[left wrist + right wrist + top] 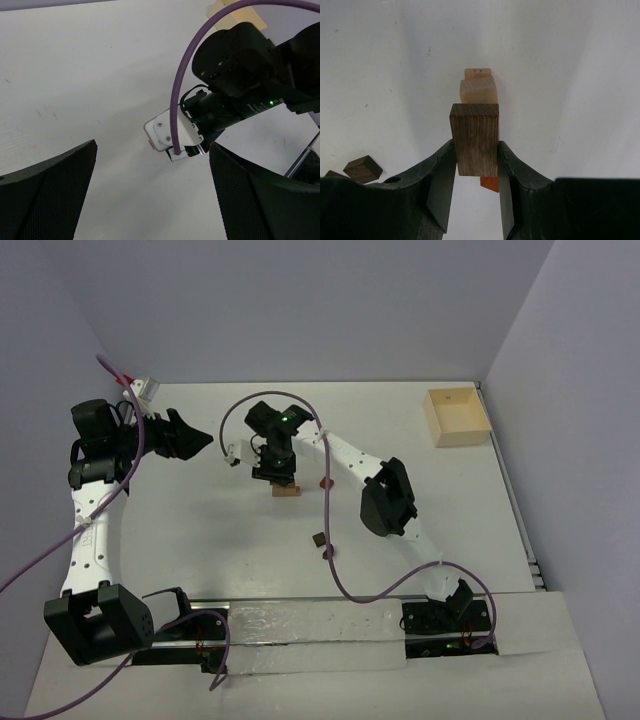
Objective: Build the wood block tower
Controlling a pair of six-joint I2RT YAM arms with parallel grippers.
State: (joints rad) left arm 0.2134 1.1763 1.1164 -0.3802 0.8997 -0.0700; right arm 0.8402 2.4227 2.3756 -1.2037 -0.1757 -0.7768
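My right gripper [476,146] is shut on a dark brown wooden block [474,135], held upright between its fingers. Just beyond it on the table sit light tan blocks [478,90], the far one marked 77. A small orange block [490,183] peeks out below the held piece. From the top view, the right gripper [275,474] hovers over the tan blocks [287,491] at mid-table. My left gripper [196,439] is off to the left with its jaws wide apart. Nothing lies between the left gripper [152,148] fingers; it faces the right wrist.
Loose dark brown blocks [317,538] lie near the purple cable; two of them [363,168] show at the right wrist's lower left. A small red piece [323,481] lies right of the tan blocks. A pale wooden box [458,417] stands at the back right.
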